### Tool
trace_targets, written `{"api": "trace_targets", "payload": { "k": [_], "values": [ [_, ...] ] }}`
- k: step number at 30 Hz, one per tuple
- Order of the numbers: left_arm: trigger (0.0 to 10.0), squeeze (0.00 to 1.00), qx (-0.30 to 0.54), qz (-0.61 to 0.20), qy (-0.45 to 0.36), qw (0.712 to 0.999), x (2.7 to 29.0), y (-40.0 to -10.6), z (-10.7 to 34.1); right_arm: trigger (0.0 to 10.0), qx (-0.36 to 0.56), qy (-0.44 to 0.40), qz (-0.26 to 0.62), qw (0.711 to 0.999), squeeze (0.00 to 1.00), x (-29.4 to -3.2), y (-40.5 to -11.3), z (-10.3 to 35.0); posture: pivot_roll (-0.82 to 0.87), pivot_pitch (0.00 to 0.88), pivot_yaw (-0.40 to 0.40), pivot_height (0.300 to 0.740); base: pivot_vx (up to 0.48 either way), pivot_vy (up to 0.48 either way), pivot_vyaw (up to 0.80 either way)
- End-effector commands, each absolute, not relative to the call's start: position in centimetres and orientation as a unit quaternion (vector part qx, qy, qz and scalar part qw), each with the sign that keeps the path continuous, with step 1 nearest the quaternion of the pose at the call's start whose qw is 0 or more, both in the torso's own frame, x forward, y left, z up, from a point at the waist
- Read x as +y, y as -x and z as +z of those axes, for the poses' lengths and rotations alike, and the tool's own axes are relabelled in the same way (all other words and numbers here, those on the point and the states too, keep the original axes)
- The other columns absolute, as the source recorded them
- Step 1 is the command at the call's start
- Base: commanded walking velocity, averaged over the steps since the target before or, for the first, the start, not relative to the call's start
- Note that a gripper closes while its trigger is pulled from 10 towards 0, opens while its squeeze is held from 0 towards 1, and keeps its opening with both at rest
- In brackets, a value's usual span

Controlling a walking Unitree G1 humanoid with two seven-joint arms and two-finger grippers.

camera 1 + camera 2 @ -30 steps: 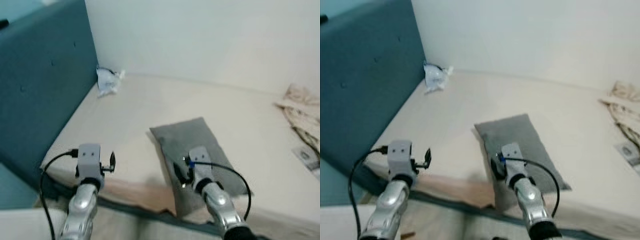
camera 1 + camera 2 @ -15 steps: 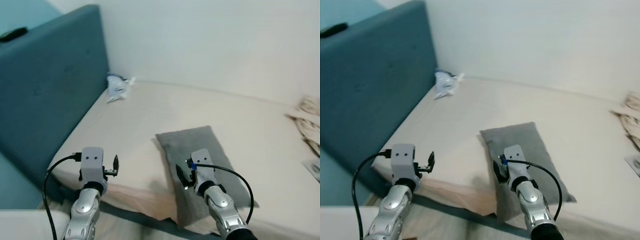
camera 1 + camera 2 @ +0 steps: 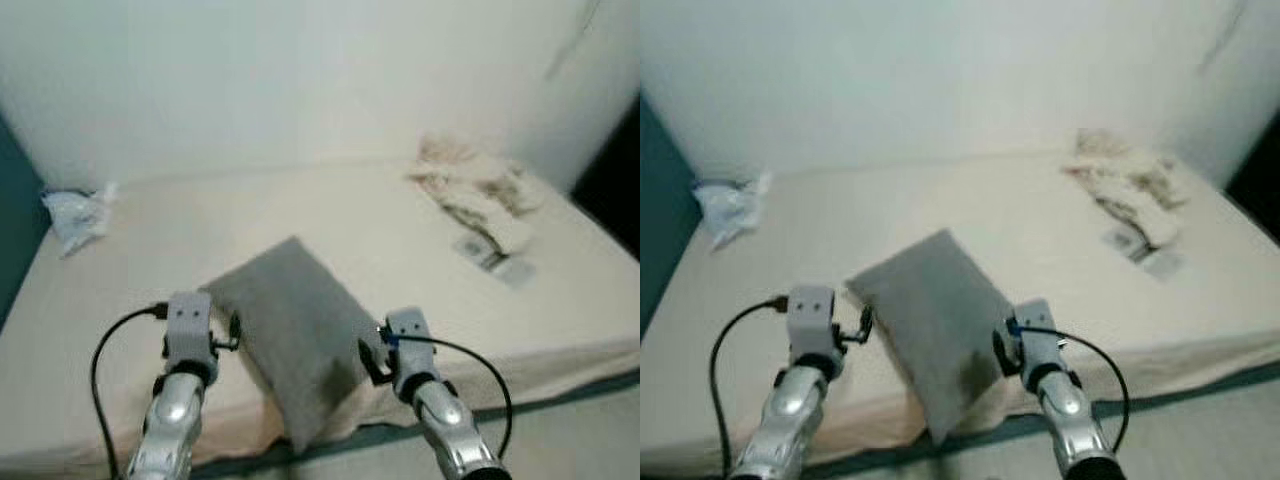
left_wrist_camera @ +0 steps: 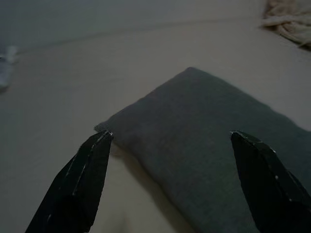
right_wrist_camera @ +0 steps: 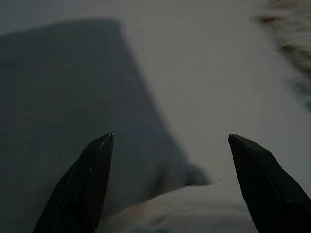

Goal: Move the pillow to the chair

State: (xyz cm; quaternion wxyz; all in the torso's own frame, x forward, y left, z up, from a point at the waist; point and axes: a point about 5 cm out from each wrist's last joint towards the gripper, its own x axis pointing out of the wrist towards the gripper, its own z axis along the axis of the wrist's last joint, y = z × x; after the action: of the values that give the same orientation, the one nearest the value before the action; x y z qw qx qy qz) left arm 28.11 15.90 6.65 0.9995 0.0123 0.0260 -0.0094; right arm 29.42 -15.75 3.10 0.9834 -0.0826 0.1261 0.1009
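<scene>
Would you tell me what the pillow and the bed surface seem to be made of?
Pillow: likely matte woven grey fabric over soft filling; it sags over the bed edge and shows no shine. Bed surface: apparently a smooth, matte cream cloth cover, slightly creased; the blur hides its weave.

the pillow (image 3: 290, 330) is a flat grey rectangle of plain cloth, lying flat on the cream bed (image 3: 400, 240). its long axis runs from about 11 o'clock to 5 o'clock, and its near corner hangs just over the bed's front edge.
</scene>
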Motion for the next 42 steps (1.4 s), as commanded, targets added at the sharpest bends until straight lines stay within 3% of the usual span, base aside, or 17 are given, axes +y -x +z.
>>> {"api": "trace_targets", "payload": {
  "k": [1, 7, 15, 22, 42],
  "values": [
    [10.0, 0.00, 0.038, -0.003, -0.023, 0.999, 16.5, -27.8, 6.2, 10.0, 0.149, 0.067, 0.101, 0.981, 0.00, -15.5, -28.8, 2.2, 0.03, 0.089, -0.003, 0.740, 0.000, 0.000, -0.41],
    [10.0, 0.00, 0.048, 0.035, -0.025, 0.998, 17.3, -27.7, 6.0, 10.0, 0.147, 0.076, 0.111, 0.980, 0.00, -15.3, -28.9, 2.2, 0.03, 0.096, -0.007, 0.740, 0.000, 0.000, 0.00],
    [10.0, 0.00, 0.057, 0.064, -0.039, 0.996, 17.6, -27.6, 5.8, 10.0, 0.139, 0.074, 0.116, 0.981, 0.00, -15.1, -29.1, 2.5, 0.04, 0.100, -0.012, 0.740, 0.000, -0.480, 0.00],
    [10.0, 0.00, 0.072, 0.106, -0.016, 0.992, 18.3, -27.4, 5.4, 10.0, 0.130, 0.074, 0.129, 0.980, 0.00, -14.7, -29.5, 3.0, 0.05, 0.098, -0.018, 0.740, 0.000, 0.000, 0.00],
    [10.0, 0.00, 0.089, 0.107, -0.005, 0.990, 17.7, -27.9, 5.4, 10.0, 0.126, 0.078, 0.134, 0.980, 0.00, -14.8, -29.8, 3.2, 0.04, 0.094, -0.020, 0.740, 0.000, 0.048, 0.00]
  ]
}}
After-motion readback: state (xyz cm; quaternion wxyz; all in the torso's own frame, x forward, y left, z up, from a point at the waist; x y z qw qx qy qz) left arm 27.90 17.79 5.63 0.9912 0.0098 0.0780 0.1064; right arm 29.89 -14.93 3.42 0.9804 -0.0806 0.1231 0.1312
